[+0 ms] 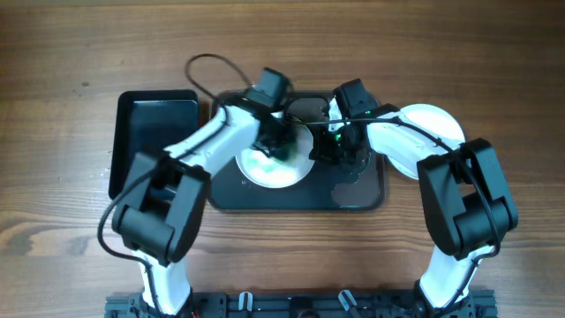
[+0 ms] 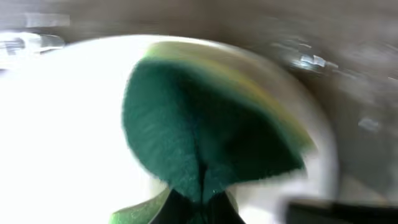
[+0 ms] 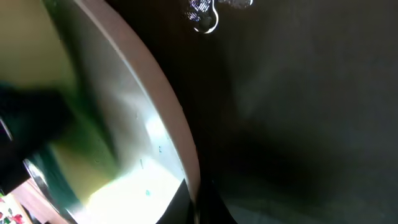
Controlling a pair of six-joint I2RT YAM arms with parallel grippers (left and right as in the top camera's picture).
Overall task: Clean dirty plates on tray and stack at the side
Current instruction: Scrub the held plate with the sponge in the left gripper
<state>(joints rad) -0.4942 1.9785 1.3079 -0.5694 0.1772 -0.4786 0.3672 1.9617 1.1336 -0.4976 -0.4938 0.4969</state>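
Scrubbing is judged under way. A green-and-yellow sponge (image 2: 211, 130) is pinched in the left gripper (image 1: 281, 146) and pressed on a round white plate (image 1: 265, 170) left of centre on the large dark grey tray (image 1: 353, 199). Its right rim is met by the right gripper (image 1: 340, 148), presumably for steadying; clamping cannot be told. 1 further white plate (image 1: 428, 128) lies right of the tray.

White plate (image 3: 134, 118) rim — pink-tinged — against dark tray (image 3: 298, 124)
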